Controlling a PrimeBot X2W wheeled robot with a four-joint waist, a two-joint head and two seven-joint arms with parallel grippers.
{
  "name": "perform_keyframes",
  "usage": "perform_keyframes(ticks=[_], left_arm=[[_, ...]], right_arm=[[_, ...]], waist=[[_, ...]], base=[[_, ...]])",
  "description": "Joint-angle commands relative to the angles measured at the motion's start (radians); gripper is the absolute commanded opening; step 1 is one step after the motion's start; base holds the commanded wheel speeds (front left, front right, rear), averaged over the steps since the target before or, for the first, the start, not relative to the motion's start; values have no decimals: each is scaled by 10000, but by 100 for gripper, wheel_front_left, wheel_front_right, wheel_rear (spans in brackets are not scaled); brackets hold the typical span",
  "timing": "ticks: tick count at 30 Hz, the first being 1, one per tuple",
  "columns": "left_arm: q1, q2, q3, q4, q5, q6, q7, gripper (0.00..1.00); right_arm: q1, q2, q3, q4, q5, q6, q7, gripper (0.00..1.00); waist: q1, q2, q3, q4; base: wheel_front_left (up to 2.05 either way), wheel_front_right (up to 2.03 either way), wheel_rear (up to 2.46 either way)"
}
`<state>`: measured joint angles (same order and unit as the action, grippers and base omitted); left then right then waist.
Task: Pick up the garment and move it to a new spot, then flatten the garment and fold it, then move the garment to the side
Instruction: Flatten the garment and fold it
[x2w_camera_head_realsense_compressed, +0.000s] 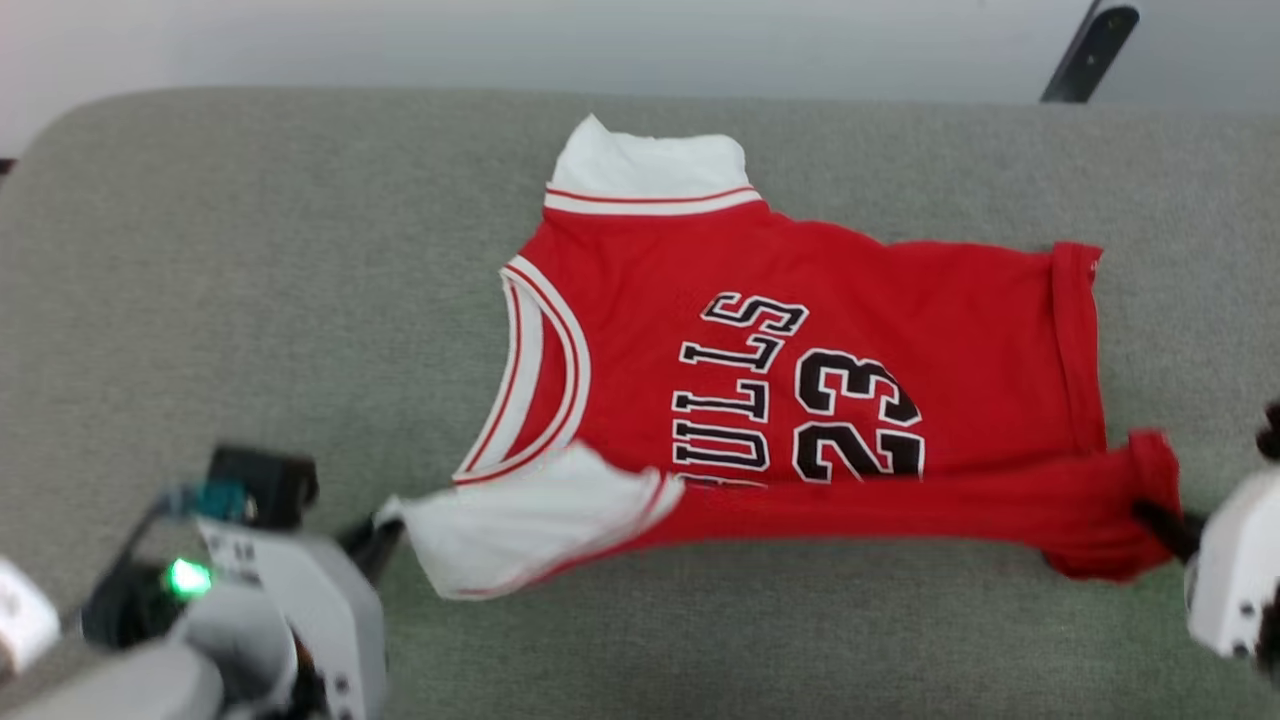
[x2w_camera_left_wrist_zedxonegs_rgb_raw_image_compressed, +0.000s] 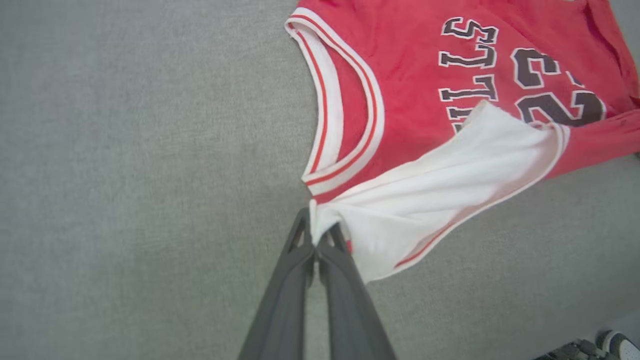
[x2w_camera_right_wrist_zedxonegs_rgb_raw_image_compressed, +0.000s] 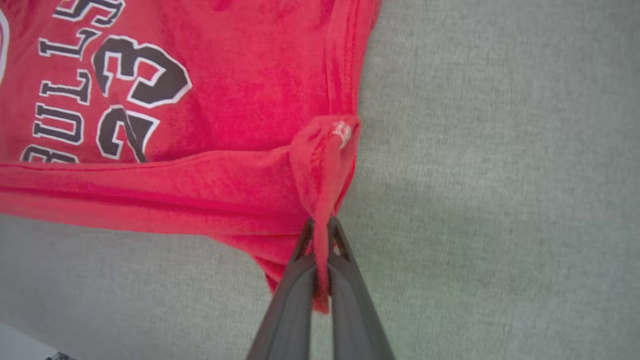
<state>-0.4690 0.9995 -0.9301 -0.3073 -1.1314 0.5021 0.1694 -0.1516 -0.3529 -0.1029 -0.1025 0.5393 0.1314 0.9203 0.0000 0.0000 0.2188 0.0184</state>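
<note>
Red garment (x2w_camera_head_realsense_compressed: 800, 300), left hand (x2w_camera_left_wrist_zedxonegs_rgb_raw_image_compressed: 316, 236) clamped on its white sleeve (x2w_camera_left_wrist_zedxonegs_rgb_raw_image_compressed: 450, 175), right hand (x2w_camera_right_wrist_zedxonegs_rgb_raw_image_compressed: 321, 235) clamped on hem corner (x2w_camera_right_wrist_zedxonegs_rgb_raw_image_compressed: 322, 165)

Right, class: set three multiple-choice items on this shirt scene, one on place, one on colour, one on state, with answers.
1. Where does the left gripper hold the garment? A) white sleeve B) neckline C) hem
2. What colour is the lettering? A) black, white-outlined B) blue C) gold
3. The right gripper is: A) wide open B) shut on red cloth C) shut on nothing
Answers: 1 A, white cloth is pinched in its jaws; 2 A, BULLS 23 reads black; 3 B, a red corner is clamped in its jaws.
</note>
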Motion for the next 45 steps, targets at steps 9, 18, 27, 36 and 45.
perform_keyframes(ticks=[9,18,27,36,45], left_arm=[[-3158,-864,-227,2478,770,-2322,1722,0],[-4615,-2424,-881,5453,822,-4264,2658,0],[-4906,-3387,-1279,7573,132,-4931,4108,0],[-5746,-3690,-1176,8707,-815,-4631,6293,100],[-6595,-2905,-902,8127,-240,-3976,6112,100]], right_arm=[[-2577,44,993,1954,-740,-14,-60,0],[-3977,29,2256,3453,-765,-13,216,0],[-4516,145,2599,4275,-719,-14,29,0],[-4863,309,2803,4950,-768,-14,-232,0],[-5146,345,2770,5701,-863,-13,-575,0]], waist=[[0,0,879,-363],[0,0,1310,-593],[0,0,1457,-585],[0,0,1311,-564],[0,0,1027,-373]], base=[[0,0,0],[0,0,0],[0,0,0],[0,0,0],[0,0,0]])
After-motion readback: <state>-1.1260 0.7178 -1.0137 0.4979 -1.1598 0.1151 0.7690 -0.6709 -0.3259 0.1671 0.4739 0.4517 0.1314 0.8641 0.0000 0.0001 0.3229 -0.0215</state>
